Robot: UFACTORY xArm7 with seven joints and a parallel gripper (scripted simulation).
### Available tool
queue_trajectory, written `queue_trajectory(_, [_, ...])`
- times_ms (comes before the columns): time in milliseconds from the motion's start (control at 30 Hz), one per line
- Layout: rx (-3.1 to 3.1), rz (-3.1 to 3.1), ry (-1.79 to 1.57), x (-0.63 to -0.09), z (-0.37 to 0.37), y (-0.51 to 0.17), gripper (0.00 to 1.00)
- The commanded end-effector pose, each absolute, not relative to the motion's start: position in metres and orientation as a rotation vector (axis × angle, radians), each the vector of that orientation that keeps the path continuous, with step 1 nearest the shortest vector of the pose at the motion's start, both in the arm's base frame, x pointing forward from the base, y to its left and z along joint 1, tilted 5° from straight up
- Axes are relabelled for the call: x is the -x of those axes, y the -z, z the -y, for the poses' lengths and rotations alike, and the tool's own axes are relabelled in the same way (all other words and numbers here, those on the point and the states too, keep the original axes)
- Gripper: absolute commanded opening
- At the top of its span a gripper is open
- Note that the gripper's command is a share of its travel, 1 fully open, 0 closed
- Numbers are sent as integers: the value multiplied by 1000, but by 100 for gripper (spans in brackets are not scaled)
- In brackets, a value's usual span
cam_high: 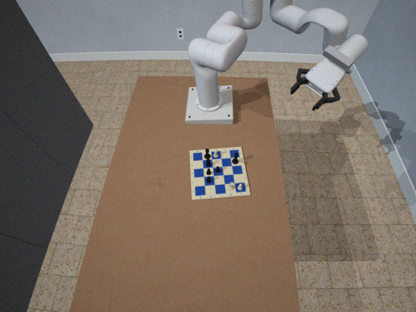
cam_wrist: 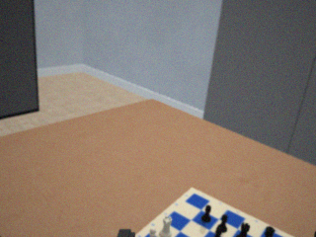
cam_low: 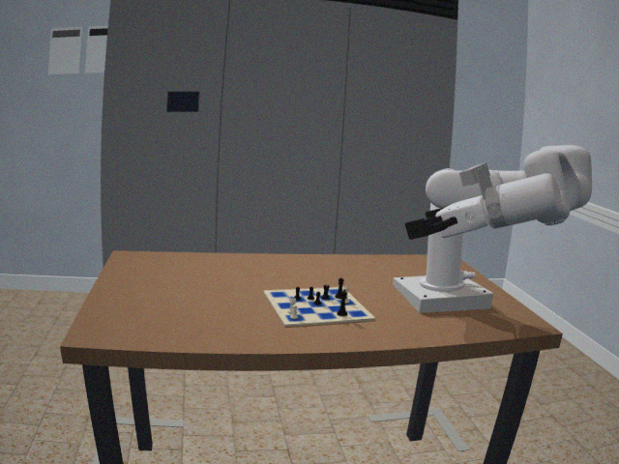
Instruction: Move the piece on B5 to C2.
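A small blue-and-cream chessboard [cam_high: 220, 173] lies on the brown table in front of the arm's base. Several black pieces stand on it, most in a column on its left side [cam_high: 208, 162], and one tall black piece [cam_high: 235, 157] stands near the far right. One white piece [cam_high: 216, 154] stands at the far edge and two [cam_high: 234, 186] at the near right corner. The edge labels are too small to read, so I cannot tell which piece is on B5. My gripper [cam_high: 305, 99] is open and empty, high up and far right of the board, beyond the table's side. It also shows in the side view [cam_low: 417, 228]. The wrist view shows the board's corner [cam_wrist: 217, 222].
The arm's white base plate [cam_high: 209, 104] sits on the table behind the board. Dark cabinets [cam_low: 280, 125] stand beyond the table's far side. A wall [cam_high: 386, 50] is close on the gripper's right.
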State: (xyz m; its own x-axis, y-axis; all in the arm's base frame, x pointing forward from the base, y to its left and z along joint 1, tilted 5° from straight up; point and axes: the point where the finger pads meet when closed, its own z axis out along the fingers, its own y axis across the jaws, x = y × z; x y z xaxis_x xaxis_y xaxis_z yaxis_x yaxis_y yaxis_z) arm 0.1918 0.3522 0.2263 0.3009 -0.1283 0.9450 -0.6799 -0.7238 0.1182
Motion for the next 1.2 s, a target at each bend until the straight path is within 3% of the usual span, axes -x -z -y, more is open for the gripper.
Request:
queue_trajectory(0, [-2030,875,-1372,-214,-364,-189,100])
queue_trajectory(600, [-1847,1469,-1023,-261,-371,-35,100])
queue_trajectory(1167, [-1816,1532,-978,-263,-372,-23,100])
